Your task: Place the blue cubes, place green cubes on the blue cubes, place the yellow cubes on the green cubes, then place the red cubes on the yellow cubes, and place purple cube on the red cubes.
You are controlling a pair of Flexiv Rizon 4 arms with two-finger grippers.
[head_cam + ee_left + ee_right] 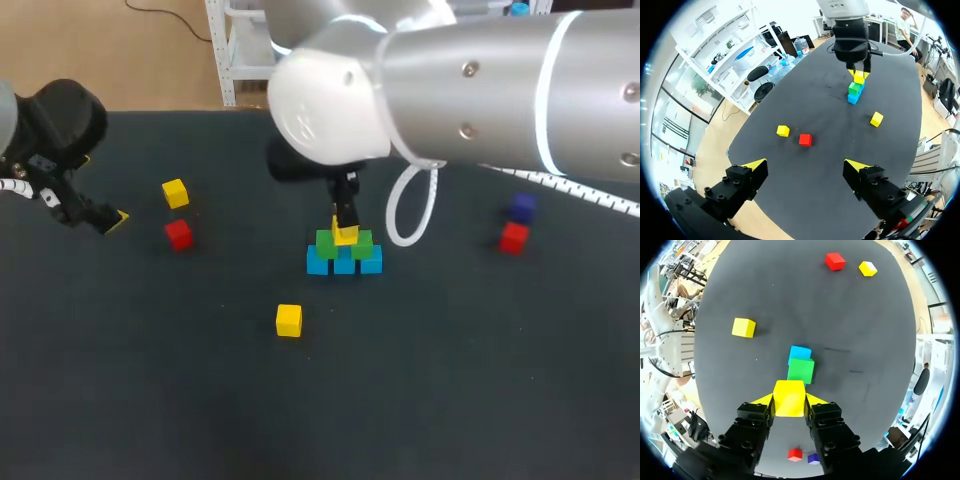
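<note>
Right gripper (pixel 789 401) tight around yellow cube (pixel 789 396) over green cubes (pixel 326 244); left gripper (pixel 805 165) wide.

Right claw (pixel 789 402) clasps a yellow cube (pixel 789 394); left claw (pixel 806 165) gapes wide.

My right arm (pixel 480 90) shows glossy silver metal and smooth white plastic; the table (pixel 450 400) I work over is matt black, and the yellow cube (pixel 789 397) looks like smooth plastic.

Bright, even light falls from above. The dark desk (pixel 450 390) looks matte; the loose yellow cube (pixel 289 320) throws only a faint, short shadow. The right arm (pixel 480 90) shines softly on its pale shell.
</note>
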